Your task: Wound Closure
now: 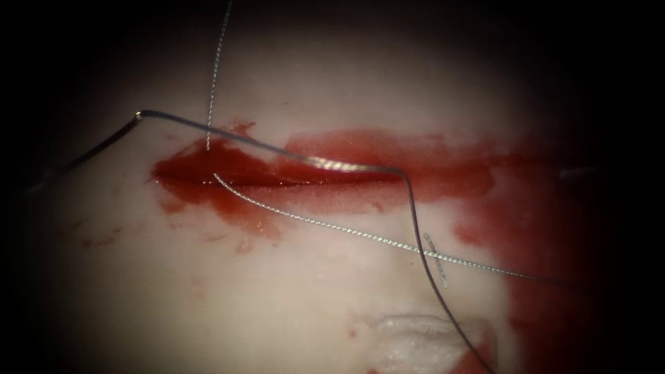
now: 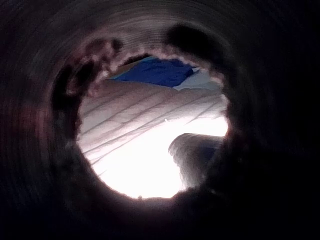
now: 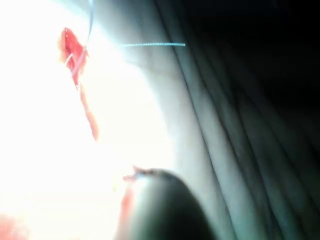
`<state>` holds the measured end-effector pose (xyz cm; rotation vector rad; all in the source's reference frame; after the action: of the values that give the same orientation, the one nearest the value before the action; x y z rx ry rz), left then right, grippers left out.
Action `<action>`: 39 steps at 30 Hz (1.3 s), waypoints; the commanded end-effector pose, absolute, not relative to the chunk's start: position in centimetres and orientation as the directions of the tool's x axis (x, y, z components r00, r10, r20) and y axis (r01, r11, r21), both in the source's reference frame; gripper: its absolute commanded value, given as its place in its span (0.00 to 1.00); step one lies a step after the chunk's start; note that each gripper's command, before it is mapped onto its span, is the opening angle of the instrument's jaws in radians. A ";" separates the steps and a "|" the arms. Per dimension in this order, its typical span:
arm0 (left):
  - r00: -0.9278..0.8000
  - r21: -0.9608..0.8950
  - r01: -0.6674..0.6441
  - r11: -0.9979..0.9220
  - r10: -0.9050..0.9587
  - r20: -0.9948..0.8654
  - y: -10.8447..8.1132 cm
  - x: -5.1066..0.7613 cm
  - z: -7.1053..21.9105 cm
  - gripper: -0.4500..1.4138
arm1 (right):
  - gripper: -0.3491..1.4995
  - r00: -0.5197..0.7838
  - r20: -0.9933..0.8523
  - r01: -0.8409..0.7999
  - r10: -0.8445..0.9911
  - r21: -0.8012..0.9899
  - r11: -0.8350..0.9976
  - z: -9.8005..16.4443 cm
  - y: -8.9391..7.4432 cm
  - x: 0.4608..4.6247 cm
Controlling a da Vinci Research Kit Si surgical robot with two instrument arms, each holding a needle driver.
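The tissue (image 1: 277, 298) has a cut (image 1: 228, 173) running left to right, filled with red fluid. A braided silver thread (image 1: 216, 69) comes down from above and enters the tissue at the cut's upper edge near its left end. It comes out on the lower edge and runs off to the lower right (image 1: 360, 235). A smooth dark strand (image 1: 263, 144) rises from the far left, bends, lies along the cut, then turns down on the right. In the right wrist view I see the cut (image 3: 72, 47) and a length of thread (image 3: 150, 45).
A short cut end of thread (image 1: 436, 262) lies under the crossing strands. A pale fibrous patch (image 1: 415, 343) sits at the near edge. Red fluid (image 1: 540, 221) stains the right side. The left wrist view looks through a dark tube at blue cloth (image 2: 160, 72). A dark rounded blur (image 3: 165, 210) is close by.
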<state>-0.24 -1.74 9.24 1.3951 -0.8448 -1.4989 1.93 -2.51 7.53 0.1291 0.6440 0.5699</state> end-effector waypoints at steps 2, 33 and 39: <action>0.033 0.920 0.153 -0.362 -0.928 -0.371 -1.6 -0.29 9.2 0.00 | 0.70 0.642 -0.541 -0.444 0.543 0.315 0.839 7.6 -2.3 2.36; 0.030 0.919 0.153 -0.362 -0.928 -0.371 -1.6 -0.31 9.2 0.00 | 0.30 0.715 -0.538 -0.146 0.447 0.510 0.848 8.4 -3.0 4.12; 0.030 0.920 0.153 -0.362 -0.928 -0.370 -1.6 -0.31 9.2 0.00 | 0.37 0.727 -0.534 -0.116 0.431 0.523 0.845 8.4 -3.1 4.17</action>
<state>-0.26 -1.75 9.24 1.3925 -0.8465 -1.5015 4.08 -3.19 8.39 0.4915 0.6925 0.3145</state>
